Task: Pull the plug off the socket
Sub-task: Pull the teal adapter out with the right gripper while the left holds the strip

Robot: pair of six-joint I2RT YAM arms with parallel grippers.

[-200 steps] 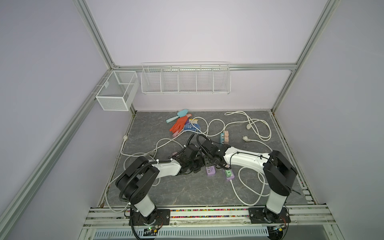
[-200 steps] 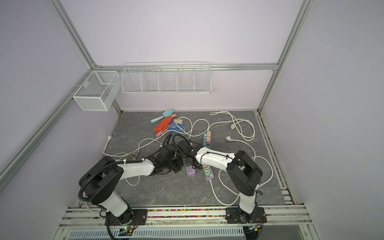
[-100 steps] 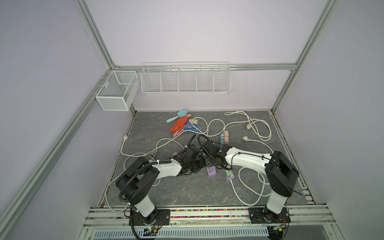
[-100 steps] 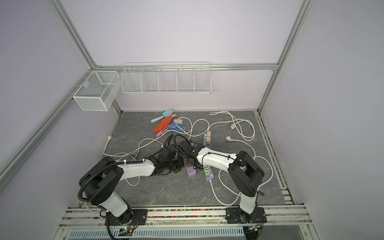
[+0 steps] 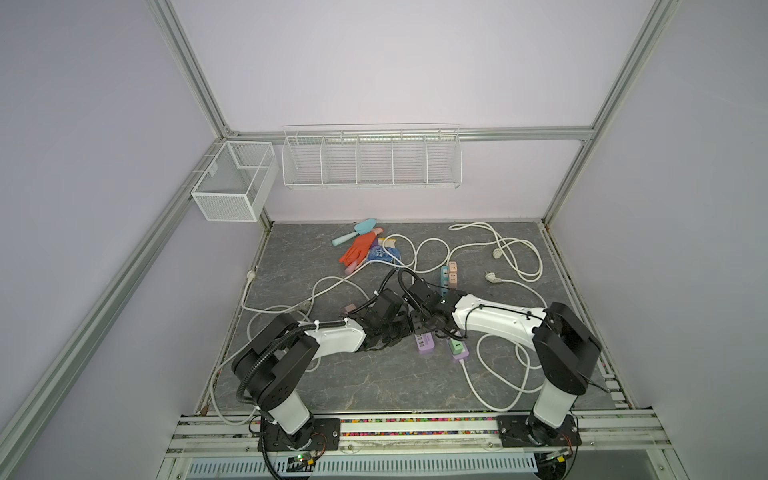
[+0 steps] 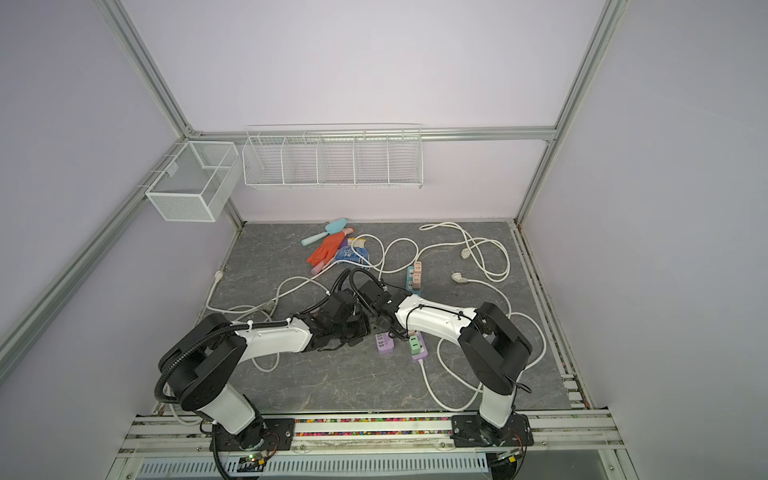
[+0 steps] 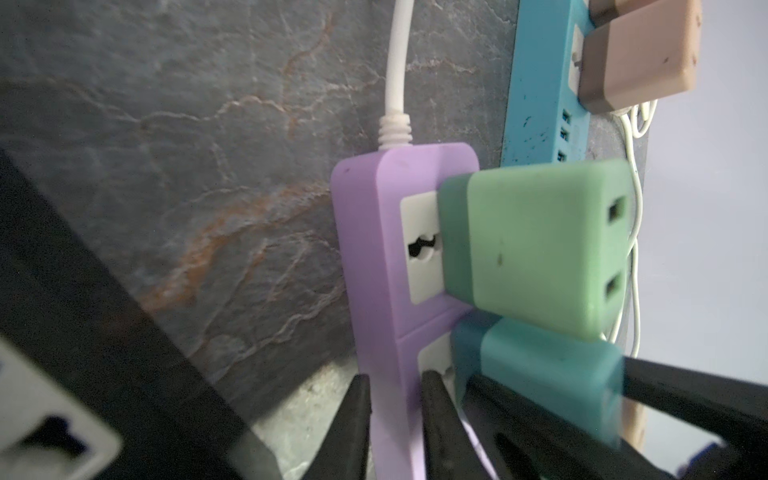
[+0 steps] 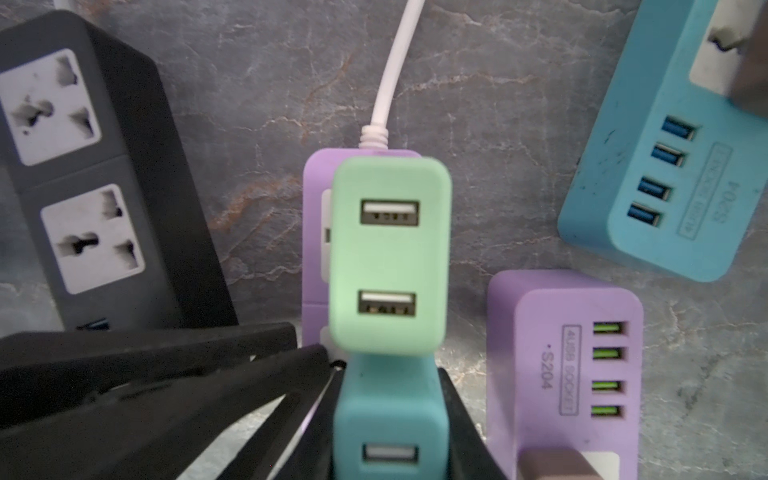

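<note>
2 white arms (image 5: 336,338), black joints (image 5: 565,349), black corrugated cables (image 5: 286,336)

At table (image 5: 374,374) centre: middle power strip (image 7: 368,270); on it far USB charger (image 8: 388,257) and near USB charger (image 8: 388,407), side by side. Just right of it second power strip (image 8: 519,374), just left third power strip (image 8: 95,170). Behind, slightly right: fourth power strip (image 5: 444,277), two chargers (image 5: 453,279) on it. Far, left of centre: trowel (image 5: 353,233), glove (image 5: 360,249), pouch (image 5: 381,254). Far right: two loose plugs (image 5: 492,277).

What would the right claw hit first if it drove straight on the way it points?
Most likely the lilac plastic power strip just beyond the teal USB plug that the right claw grips. Depth is unclear.
</note>
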